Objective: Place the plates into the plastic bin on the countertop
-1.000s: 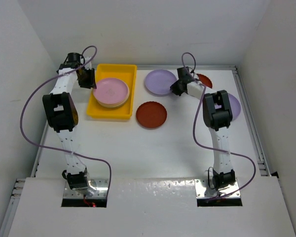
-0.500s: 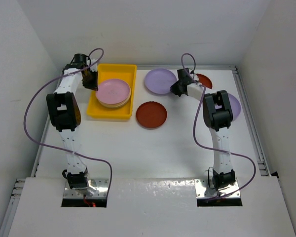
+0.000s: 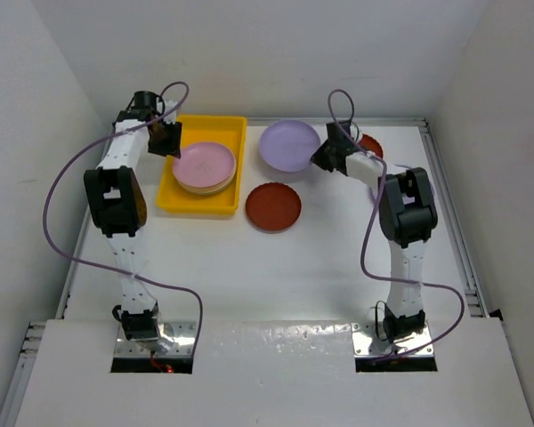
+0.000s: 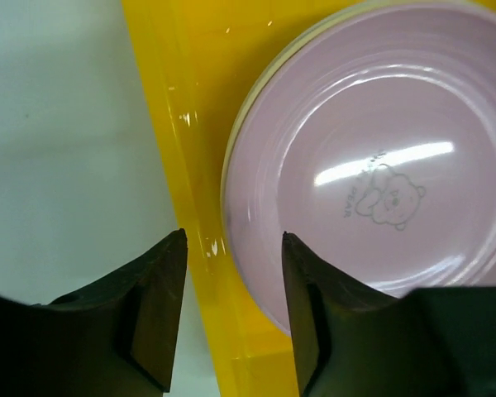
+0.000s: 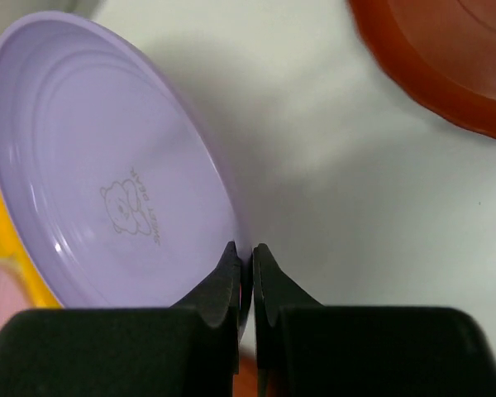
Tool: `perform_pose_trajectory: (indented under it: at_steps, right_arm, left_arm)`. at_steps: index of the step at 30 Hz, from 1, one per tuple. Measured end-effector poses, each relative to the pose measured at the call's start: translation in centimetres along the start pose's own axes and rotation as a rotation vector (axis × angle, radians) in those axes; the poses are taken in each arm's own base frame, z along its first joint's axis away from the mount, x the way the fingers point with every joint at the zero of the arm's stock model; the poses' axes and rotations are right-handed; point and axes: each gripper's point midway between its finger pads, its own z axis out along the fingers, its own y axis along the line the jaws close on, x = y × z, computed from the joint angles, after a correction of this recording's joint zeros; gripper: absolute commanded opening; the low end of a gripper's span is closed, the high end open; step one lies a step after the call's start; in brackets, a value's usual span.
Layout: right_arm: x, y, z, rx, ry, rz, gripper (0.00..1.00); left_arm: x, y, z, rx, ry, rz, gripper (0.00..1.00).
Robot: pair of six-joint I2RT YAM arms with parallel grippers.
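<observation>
1. The left gripper (image 3: pixel 165 138) is seen in the upper left of the top view, over the left wall of the plastic bin (image 3: pixel 212 124).
2. In the left wrist view its jaws are spread partway, and nothing is held between them. Only the yellow bin wall and the edge of the pink plate (image 4: pixel 380 165) are seen in the gap.
3. The pink plate is stacked on a cream plate (image 4: pixel 260 95) inside the bin. Only a thin rim of the cream plate shows.
4. The right gripper (image 5: pixel 245 252) is closed on the rim of the lilac plate (image 5: pixel 107 165), which is pinched between the two fingers and tilted.
5. In the top view the lilac plate is found at upper centre, just right of the bin and outside it.
6. A dark red-brown plate (image 3: pixel 273 206) is lying flat on the countertop (image 3: pixel 320 258) at the centre of the frame, near the bin's lower right corner.
7. A second dark red-brown plate (image 3: pixel 371 145) is partly hidden behind the right arm, at the upper right.
</observation>
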Motion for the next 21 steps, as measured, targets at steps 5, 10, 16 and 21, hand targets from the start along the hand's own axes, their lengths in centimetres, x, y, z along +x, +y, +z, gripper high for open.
perform_pose_trajectory:
  at_steps: [5,10,16,21]
  right_arm:
    - [-2.6,5.3,-6.1,-0.14,-0.086,-0.178,0.0]
    - [-1.8,10.6,-10.8,-0.25,-0.119,-0.417,0.0]
    - [4.0,13.1,-12.7,-0.318,-0.016,-0.636,0.0]
    - [5.7,13.6,-13.3,-0.362,0.025,-0.679,0.0]
  left_arm:
    - [-3.1,-2.4,-3.3,0.093,-0.107,0.049,0.73]
    - [-6.7,-9.9,-8.8,0.254,-0.248,0.203,0.79]
    - [-7.6,-20.6,-13.0,0.457,-0.337,0.382,0.77]
    - [-6.6,-18.7,-11.3,0.367,-0.288,0.355,0.72]
